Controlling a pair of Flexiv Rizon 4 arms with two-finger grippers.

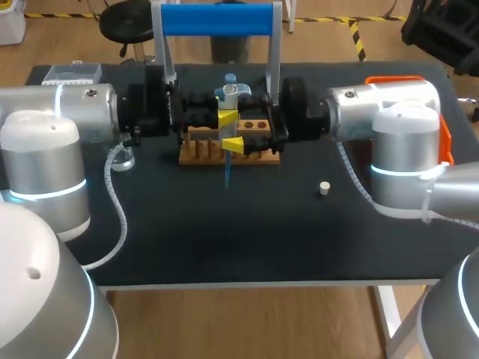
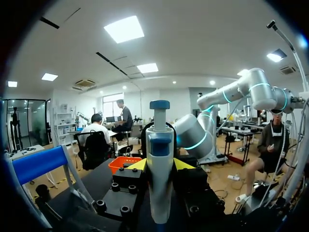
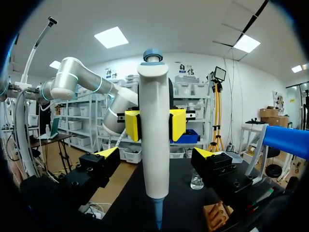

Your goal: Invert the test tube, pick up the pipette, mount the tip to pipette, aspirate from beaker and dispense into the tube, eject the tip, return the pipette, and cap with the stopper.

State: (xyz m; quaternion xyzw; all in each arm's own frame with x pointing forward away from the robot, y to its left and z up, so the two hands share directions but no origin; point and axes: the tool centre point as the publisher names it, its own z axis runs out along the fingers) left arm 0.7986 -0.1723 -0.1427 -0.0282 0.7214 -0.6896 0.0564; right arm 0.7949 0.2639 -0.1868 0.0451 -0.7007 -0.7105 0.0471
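White stopper [image 1: 324, 188] lay alone on black table [image 1: 224, 239], nearest the front edge. Further back, mid-table, pipette [image 1: 230, 97] hung upright w/ blue tip [image 1: 227, 176] pointing down, by front of wooden rack [image 1: 198, 153]. Left gripper [image 3: 155, 124] was clamped on pipette body, yellow pads pressed to both sides. Right gripper [image 3: 157, 153] stood wide open, fingers either side of pipette, not touching it. Beaker [image 1: 123, 158] sat by left arm, left of rack. Blue-barred stand [image 1: 217, 19] stood at back.
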